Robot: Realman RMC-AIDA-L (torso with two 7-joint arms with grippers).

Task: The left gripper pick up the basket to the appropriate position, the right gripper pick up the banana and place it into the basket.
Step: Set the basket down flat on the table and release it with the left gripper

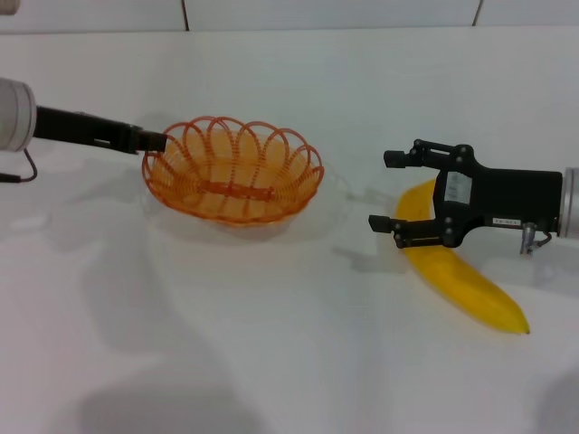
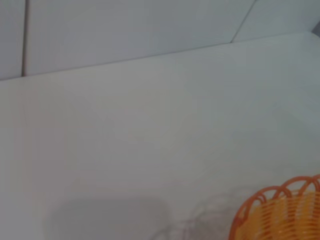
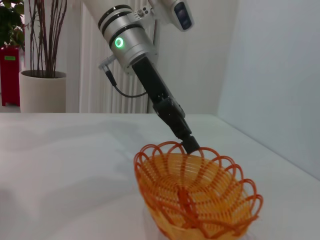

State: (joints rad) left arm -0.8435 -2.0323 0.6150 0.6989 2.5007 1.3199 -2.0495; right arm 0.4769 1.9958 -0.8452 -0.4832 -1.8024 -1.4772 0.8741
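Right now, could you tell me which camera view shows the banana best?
The head view: the banana lies on the table under the open right gripper, its far end hidden by the claw. Neither wrist view shows it; both show only the basket.

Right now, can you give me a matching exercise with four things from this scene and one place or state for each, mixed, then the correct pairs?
Things:
1. left gripper
2. right gripper
3. banana
4. basket

Places or states:
A. lying flat on the table
B. open, above one end of the yellow fruit
C. at the scalloped rim
D. holds nothing inside

Pairs: 1-C, 2-B, 3-A, 4-D
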